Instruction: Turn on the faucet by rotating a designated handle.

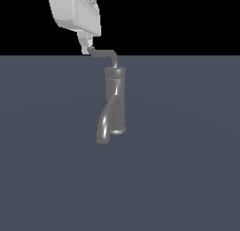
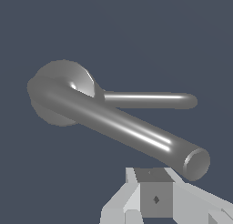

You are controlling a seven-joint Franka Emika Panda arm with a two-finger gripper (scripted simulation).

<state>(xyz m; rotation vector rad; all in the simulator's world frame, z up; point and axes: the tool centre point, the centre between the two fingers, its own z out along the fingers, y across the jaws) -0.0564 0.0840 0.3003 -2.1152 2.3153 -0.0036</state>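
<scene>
The faucet (image 1: 115, 101) stands upright mid-bench (image 1: 187, 178), its thick spout (image 1: 103, 129) curving down toward the near side. Glossy metal, it looks rigid, fixed in place and probably slippery. The thin handle (image 1: 105, 53) reaches from the cap toward the exterior view's left; its hooked tip seems the best spot to push. The tool (image 1: 87, 47) sits at that tip; whether its fingers are apart or together cannot be told. Nothing else stands nearby.

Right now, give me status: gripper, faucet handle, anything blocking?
Gripper at the handle tip, above the faucet; jaw state unclear. Contact not confirmed. Spout below the handle; nothing seen blocking.
</scene>
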